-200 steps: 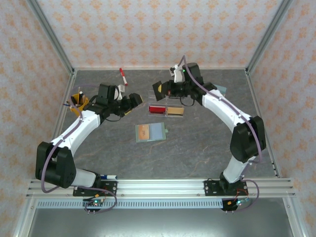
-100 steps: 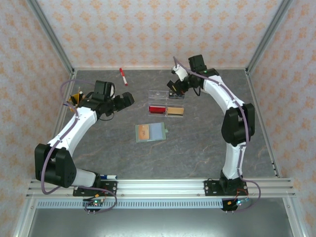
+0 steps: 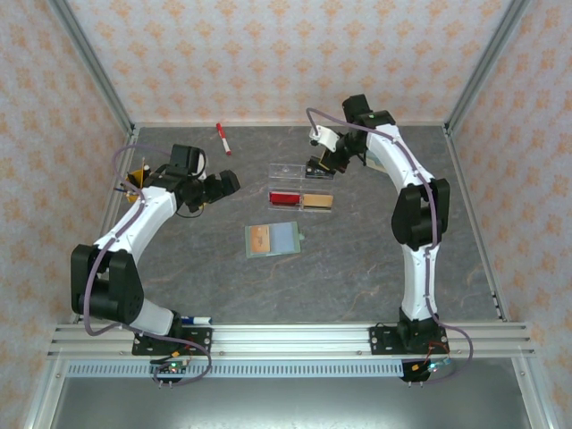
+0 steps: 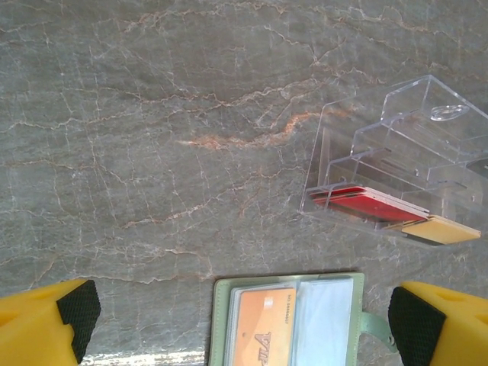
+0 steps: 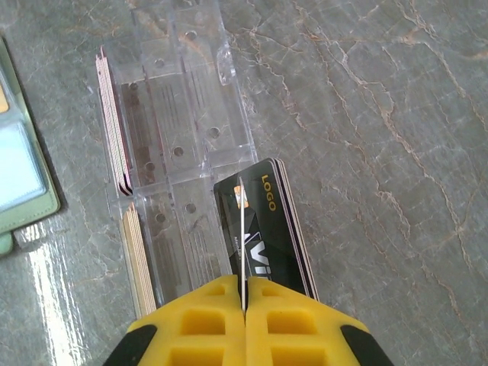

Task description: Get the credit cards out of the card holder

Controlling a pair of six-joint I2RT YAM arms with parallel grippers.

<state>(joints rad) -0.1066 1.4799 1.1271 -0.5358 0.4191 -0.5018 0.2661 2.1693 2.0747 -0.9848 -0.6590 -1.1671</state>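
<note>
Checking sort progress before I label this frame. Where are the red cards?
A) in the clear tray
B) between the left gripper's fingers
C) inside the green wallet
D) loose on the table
A: the red cards sit in a compartment of the clear tray, next to the tan cards.

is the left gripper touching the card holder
Apart. The top external view shows bare table between the left gripper and the card holder.

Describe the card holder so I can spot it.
Find the clear plastic tray mid-table; the card holder lies open just nearer the arm bases. It is flat and pale green, an orange card in its left pocket, unlike the transparent tray.
</note>
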